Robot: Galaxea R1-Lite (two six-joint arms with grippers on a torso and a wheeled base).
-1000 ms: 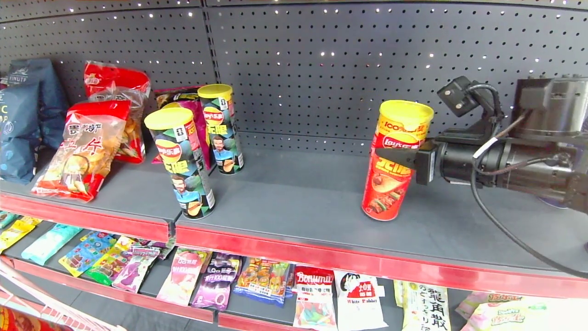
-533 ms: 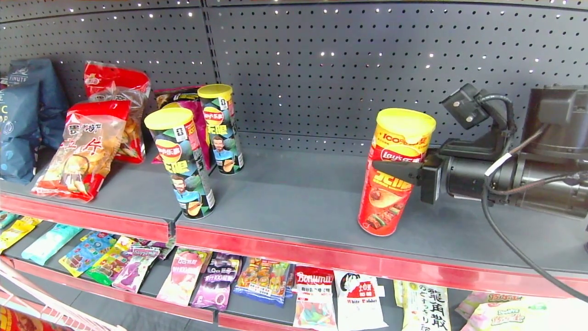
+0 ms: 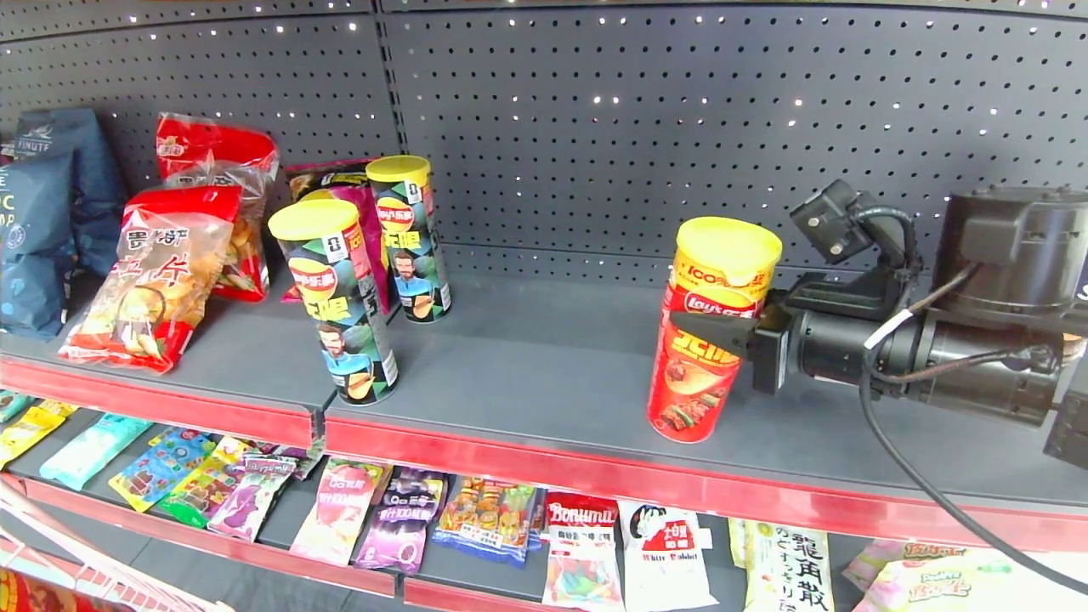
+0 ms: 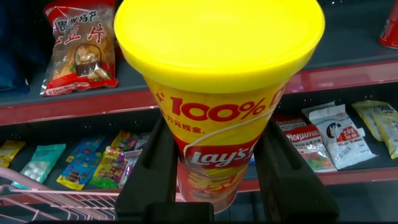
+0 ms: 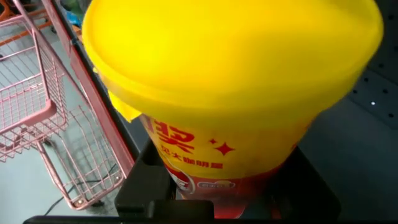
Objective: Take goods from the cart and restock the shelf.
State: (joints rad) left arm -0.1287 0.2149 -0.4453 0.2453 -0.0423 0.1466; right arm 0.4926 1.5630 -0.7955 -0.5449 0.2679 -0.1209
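Grey shelf (image 3: pixel 544 374) (pegboard (image 3: pixel 595 127) behind) | right gripper (image 3: pixel 714 319) grips red can (image 3: pixel 701 382) | left gripper (image 4: pixel 217 171) grips second can (image 4: pixel 217 62)

Right arm (image 3: pixel 977 365): matte black to dark grey, built of stubby cylindrical segments, with a broad drum-shaped housing (image 3: pixel 1011 246) at the rear. Small black box camera (image 3: pixel 829 223) on an angled bracket, with two pale dots on its face. Thick black cable (image 3: pixel 901 459) hangs in a loop. A thinner lead carries a white band (image 3: pixel 888 327). Right hand (image 3: pixel 705 319): black, with wedge-shaped fingers (image 3: pixel 714 330). Left hand (image 4: pixel 217 180): same black, with flat-sided fingers (image 4: pixel 149 171).
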